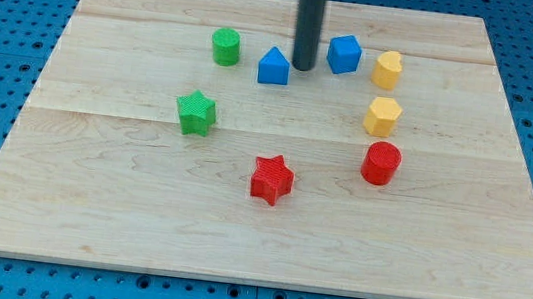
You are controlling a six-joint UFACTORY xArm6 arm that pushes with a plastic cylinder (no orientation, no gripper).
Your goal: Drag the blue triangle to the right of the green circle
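Note:
The blue triangle (274, 67) lies near the view's top centre of the wooden board (119, 203). The green circle (225, 46) is a short way to its left and slightly higher, with a small gap between them. My tip (303, 67) is at the end of the dark rod that comes down from the view's top. It stands just to the right of the blue triangle, close to or touching its right edge. A blue cube (344, 54) lies just to the right of the rod.
A yellow heart (387, 70) and a yellow hexagon (382, 115) lie at the right, with a red cylinder (381, 164) below them. A green star (195, 112) lies at the left and a red star (271, 179) at the centre bottom.

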